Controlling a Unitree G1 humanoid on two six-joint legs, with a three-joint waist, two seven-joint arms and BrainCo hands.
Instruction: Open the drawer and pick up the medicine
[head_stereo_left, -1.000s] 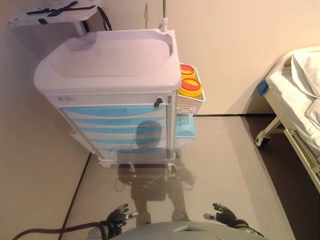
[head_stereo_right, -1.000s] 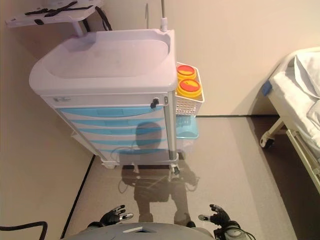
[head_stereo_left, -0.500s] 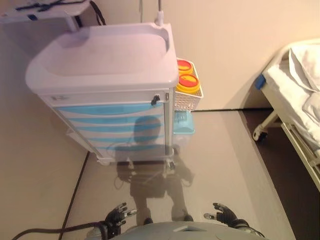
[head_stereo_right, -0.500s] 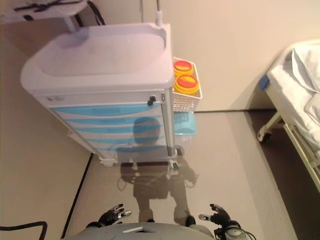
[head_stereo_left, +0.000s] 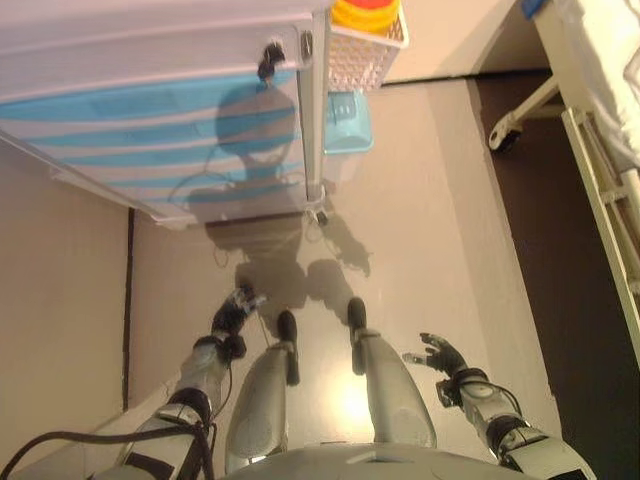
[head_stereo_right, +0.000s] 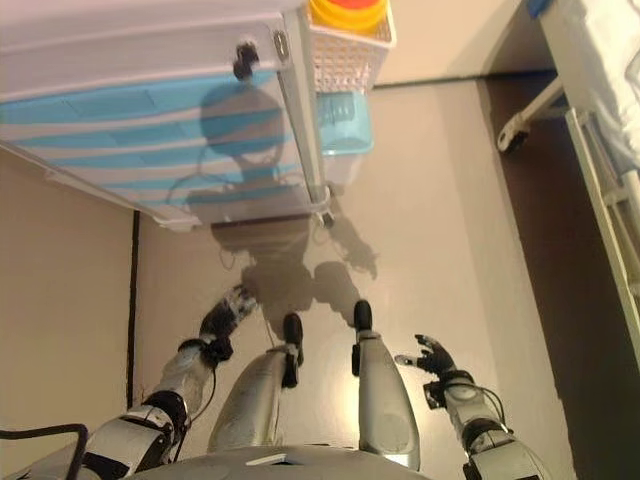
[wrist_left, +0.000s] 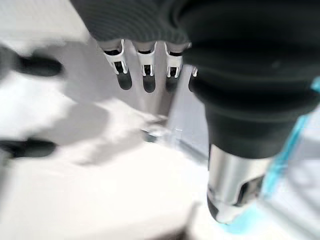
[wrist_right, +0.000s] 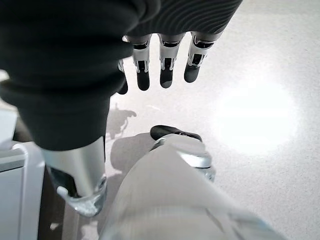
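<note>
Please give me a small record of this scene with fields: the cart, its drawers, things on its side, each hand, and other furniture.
cart: white medical cart, by the wall
drawers: blue-fronted drawers, all closed
side of cart: white basket holding a yellow container; light blue bin below
left hand: left hand open, low, apart from the cart
right hand: right hand open, holding nothing
medicine: not visible
other furniture: bed at the right

A glossy beige floor (head_stereo_left: 430, 200) fills the middle of the frame, with a bright glare spot low down. At the right edge stands a white bed frame (head_stereo_left: 600, 150) on a caster (head_stereo_left: 503, 140), over darker flooring (head_stereo_left: 530, 250).
</note>
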